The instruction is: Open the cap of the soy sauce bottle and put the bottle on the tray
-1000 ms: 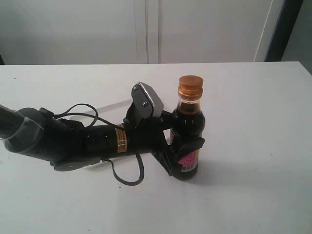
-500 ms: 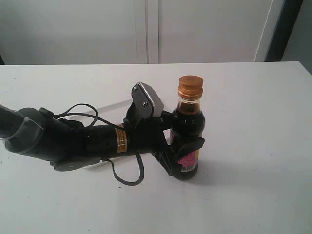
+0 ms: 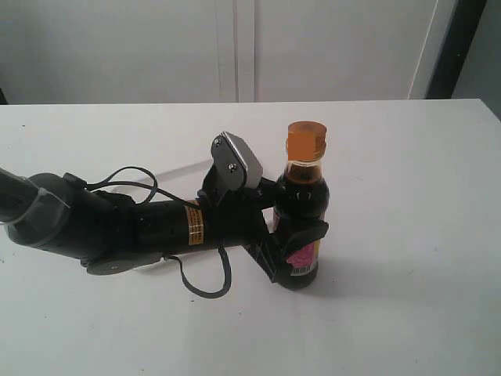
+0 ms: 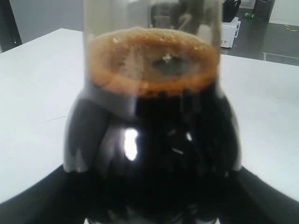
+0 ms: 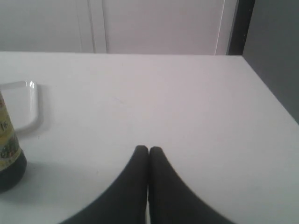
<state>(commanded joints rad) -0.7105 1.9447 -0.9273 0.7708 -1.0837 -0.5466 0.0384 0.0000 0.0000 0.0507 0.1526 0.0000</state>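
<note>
The soy sauce bottle stands upright on the white desk, a little right of the middle in the exterior view. The left claw reaches in from the left, lying low over the desk, and its black fingers clamp the lower body of the bottle across the pink-red and yellow label. The amber-orange cap sits on the narrow neck, above the claw and untouched by it; its outline looks slightly blurred, and whether the lid is lifted cannot be told. In the left wrist view the bottle fills the picture, dark liquid with a brown foamy ring at the shoulder, black fingers pressed to either side.

The right claw moves with its two black fingertips pressed together, holding nothing, well above bare desk. In that view the bottle's base shows at the edge, well apart from the claw, and a corner of the white tray lies on the desk just beyond the bottle.
</note>
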